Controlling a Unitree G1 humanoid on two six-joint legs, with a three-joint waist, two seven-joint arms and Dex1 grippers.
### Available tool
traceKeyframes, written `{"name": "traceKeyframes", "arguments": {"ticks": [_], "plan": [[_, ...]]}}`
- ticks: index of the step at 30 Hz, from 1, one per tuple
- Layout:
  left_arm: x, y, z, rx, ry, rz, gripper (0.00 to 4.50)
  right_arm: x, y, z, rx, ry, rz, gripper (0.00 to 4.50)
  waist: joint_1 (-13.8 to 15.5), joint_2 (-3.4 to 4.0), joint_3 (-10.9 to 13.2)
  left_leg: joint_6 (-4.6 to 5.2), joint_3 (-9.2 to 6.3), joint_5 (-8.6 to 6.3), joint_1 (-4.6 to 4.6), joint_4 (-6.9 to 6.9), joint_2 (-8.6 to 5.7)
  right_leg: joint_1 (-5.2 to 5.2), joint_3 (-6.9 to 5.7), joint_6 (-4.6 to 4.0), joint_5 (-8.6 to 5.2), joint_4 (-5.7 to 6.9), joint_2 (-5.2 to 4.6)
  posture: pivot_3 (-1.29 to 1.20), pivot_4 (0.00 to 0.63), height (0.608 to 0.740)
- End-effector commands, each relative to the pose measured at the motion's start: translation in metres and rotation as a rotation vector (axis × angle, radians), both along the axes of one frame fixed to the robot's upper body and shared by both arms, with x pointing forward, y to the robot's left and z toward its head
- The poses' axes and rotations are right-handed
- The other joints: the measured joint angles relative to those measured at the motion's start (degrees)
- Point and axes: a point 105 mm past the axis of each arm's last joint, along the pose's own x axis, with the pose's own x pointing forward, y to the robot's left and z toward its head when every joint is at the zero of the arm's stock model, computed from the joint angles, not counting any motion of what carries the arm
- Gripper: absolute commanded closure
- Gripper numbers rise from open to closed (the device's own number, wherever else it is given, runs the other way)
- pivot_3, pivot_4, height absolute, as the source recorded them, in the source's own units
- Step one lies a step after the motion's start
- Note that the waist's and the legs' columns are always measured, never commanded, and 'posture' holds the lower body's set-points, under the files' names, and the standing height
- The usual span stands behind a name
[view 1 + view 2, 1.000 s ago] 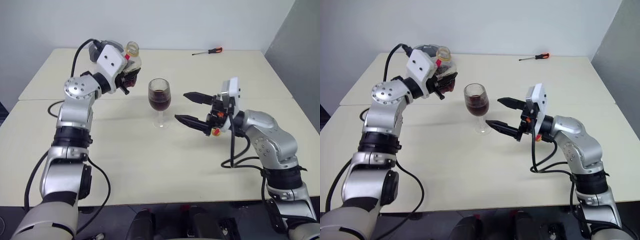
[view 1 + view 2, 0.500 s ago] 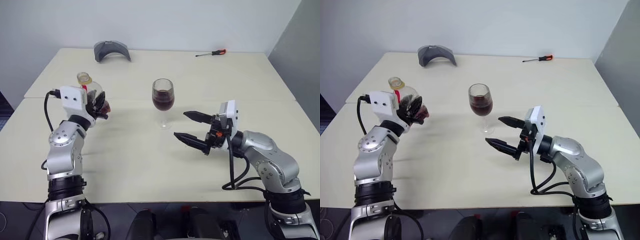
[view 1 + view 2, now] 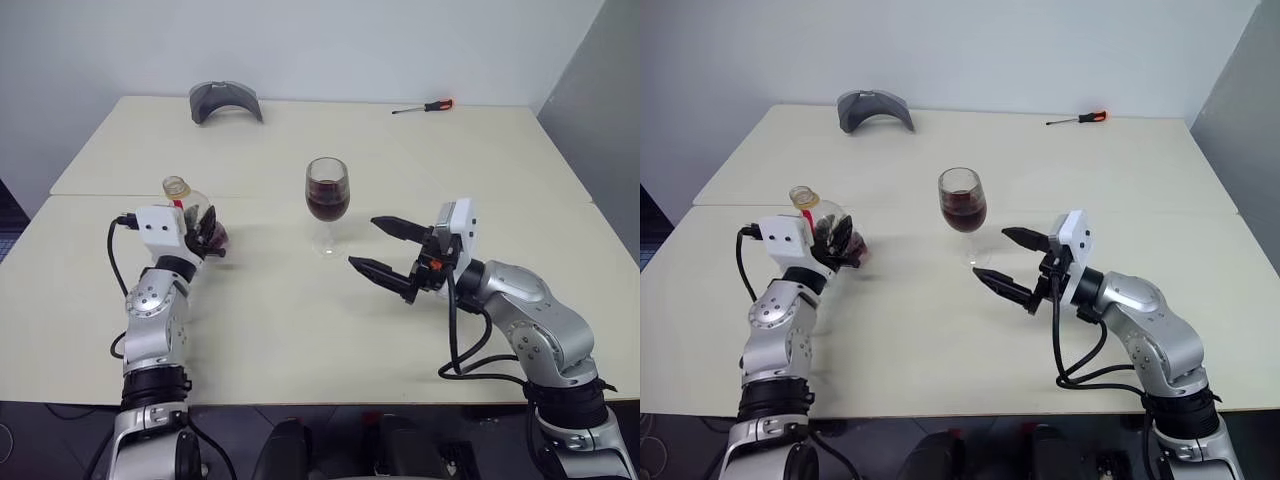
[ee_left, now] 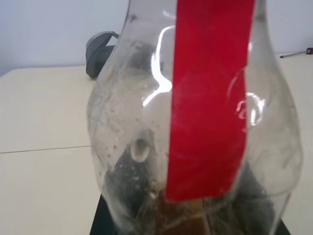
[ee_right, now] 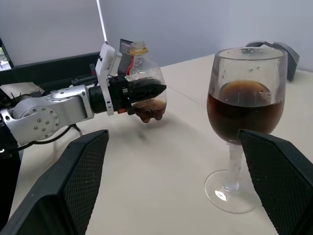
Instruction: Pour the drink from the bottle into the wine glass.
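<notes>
The wine glass (image 3: 326,192) stands upright at the table's centre, its bowl about half full of the dark drink (image 5: 244,105). To its left, my left gripper (image 3: 208,232) is shut on the belly of the bottle (image 3: 193,212). The bottle is held upright, low over the table, with a red strip (image 4: 208,98) down its side and a little dark liquid at its bottom. My right gripper (image 3: 364,242) is open just right of the glass's foot, fingers (image 5: 73,186) pointing at the glass without touching it.
A grey curved object (image 3: 225,100) lies at the table's back left. A red-handled screwdriver (image 3: 425,106) lies at the back right. A seam crosses the table (image 3: 300,320) behind the glass. There is bare tabletop in front of both arms.
My left arm has carried the bottle down and leftward, away from the glass, turning it from tilted to upright. The right gripper has sunk slightly and stays open. The camera view shifted.
</notes>
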Motion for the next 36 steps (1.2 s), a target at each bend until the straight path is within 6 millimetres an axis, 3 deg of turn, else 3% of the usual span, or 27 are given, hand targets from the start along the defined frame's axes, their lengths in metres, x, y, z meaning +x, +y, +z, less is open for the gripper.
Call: {"name": "traceKeyframes", "arguments": {"ticks": [1,4,15,23,29,36], "plan": [[-0.003,0.006,0.009,0.017,-0.038,0.019,3.48,0.000,0.000,0.010,0.012,-0.050,-0.002,0.00,0.00,0.00,0.00,0.01,0.00,0.00,0.00,0.00,0.00,0.00,0.00,0.00,0.00,0.00,0.00,0.00,0.150,0.740],[-0.005,0.007,0.008,0.016,-0.032,0.020,3.48,0.002,0.001,0.011,0.013,-0.053,-0.004,0.00,0.01,0.00,0.00,0.03,-0.01,-0.02,0.00,0.00,0.00,0.00,-0.01,0.00,0.00,-0.01,0.00,0.00,0.150,0.740],[-0.006,0.008,0.012,0.006,-0.033,0.013,0.08,0.005,0.002,0.013,0.020,-0.064,-0.011,0.00,0.01,0.00,0.00,0.05,-0.01,-0.03,0.00,-0.01,0.00,0.01,-0.01,0.00,0.00,-0.01,0.00,0.00,0.150,0.740],[-0.022,0.002,0.010,0.020,-0.012,0.021,0.04,0.003,-0.001,0.011,0.014,-0.060,-0.004,0.00,-0.09,0.01,0.00,0.05,-0.01,-0.03,0.02,-0.02,0.01,0.01,0.02,0.00,0.00,-0.02,0.00,0.00,0.150,0.740],[-0.050,0.004,0.008,0.035,0.007,0.055,0.04,-0.001,-0.006,0.008,0.002,-0.052,0.004,0.00,0.02,0.01,0.00,0.07,-0.03,-0.05,0.02,-0.03,0.02,0.03,0.00,0.00,0.00,-0.07,0.00,0.00,0.150,0.740],[-0.087,-0.004,-0.005,0.051,0.103,0.076,0.04,-0.004,-0.027,-0.006,-0.062,-0.025,-0.025,0.00,0.10,0.01,-0.01,0.10,-0.05,-0.06,0.05,-0.09,0.02,0.15,0.00,0.00,0.00,-0.23,0.00,0.00,0.150,0.740]]}}
